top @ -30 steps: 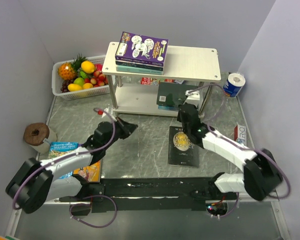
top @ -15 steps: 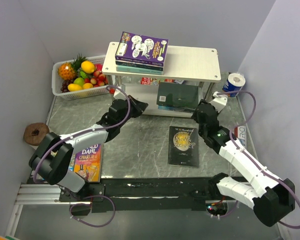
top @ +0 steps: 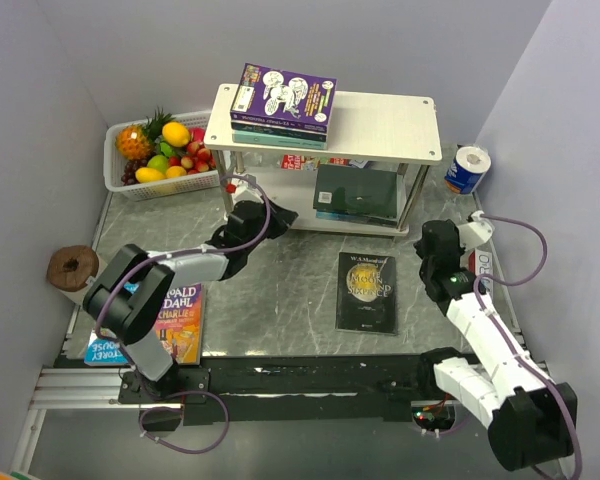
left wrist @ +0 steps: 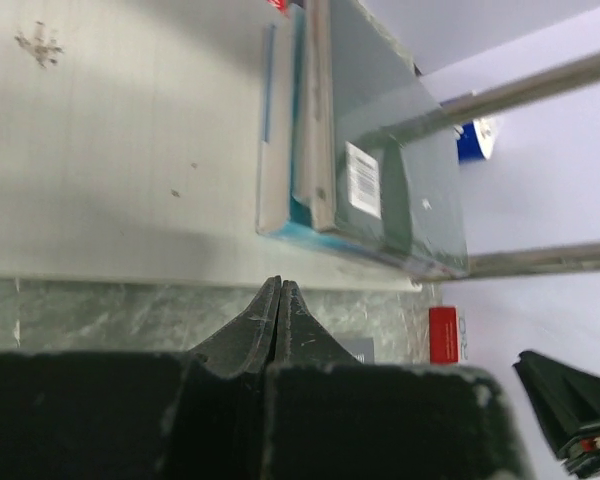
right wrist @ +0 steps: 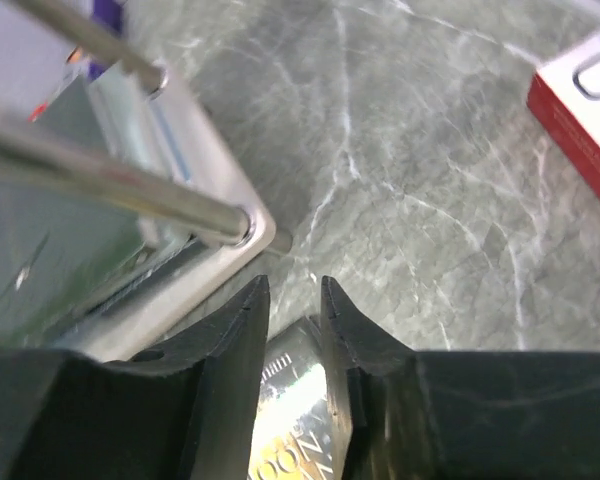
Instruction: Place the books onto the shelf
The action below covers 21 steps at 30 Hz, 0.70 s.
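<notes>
- The shelf [top: 390,125] stands at the far middle of the marble worktop [top: 280,290]. Its top board carries a stack headed by the purple cartoon book [top: 285,97]. The dark green book [top: 355,190] lies on other books on the lower board.
- Three books are not yet shelved. The black book with a gold circle [top: 368,290] lies flat in front of the shelf, and the orange Roald Dahl book [top: 180,315] and a blue book [top: 102,350] lie at the near left.
- The left arm stretches low across the worktop. The left end effector [top: 280,214] is pinched fully closed and empty, its tip at the front edge of the lower board, aimed at the books there.
- The right arm is folded back near the shelf's right front leg, beside a red-and-white carton [top: 480,265]. The right end effector [right wrist: 292,285] has its fingers a narrow gap apart, clamping nothing; a glossy cover shows below the gap.
- The job looks partly done. The likely next move is collecting the black book, which calls for wider fingers and a grip on one edge.
</notes>
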Available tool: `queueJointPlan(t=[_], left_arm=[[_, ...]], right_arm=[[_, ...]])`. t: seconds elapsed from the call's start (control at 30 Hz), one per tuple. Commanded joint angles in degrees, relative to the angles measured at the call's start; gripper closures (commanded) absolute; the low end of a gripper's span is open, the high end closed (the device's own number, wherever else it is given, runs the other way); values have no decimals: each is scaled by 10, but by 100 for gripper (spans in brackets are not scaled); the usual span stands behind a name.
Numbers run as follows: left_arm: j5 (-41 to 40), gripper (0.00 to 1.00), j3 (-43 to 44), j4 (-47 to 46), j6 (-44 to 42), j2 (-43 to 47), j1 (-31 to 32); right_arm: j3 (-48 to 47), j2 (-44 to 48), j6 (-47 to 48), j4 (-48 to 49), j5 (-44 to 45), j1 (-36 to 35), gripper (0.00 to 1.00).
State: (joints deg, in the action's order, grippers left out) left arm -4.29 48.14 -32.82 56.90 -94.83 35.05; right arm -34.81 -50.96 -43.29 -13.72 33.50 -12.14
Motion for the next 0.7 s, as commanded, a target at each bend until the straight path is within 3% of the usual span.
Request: queueJointPlan(t=[0.0,0.43,0.6,0.67], left_arm=[[13,99,45,-64,27,-31,-11],[39,99,206,-25,19,-142,-55],[64,99,241,-24,30,-185,-63],[66,99,245,-30,35,-196,-63]], right_arm=[[-26,-47,-85,4,-38,45,64],[-66,-149,-84,86,-174,164,64],[-54,-173,-87,164,-279,202,48],[-59,-196,-93,176,-299,215,45]])
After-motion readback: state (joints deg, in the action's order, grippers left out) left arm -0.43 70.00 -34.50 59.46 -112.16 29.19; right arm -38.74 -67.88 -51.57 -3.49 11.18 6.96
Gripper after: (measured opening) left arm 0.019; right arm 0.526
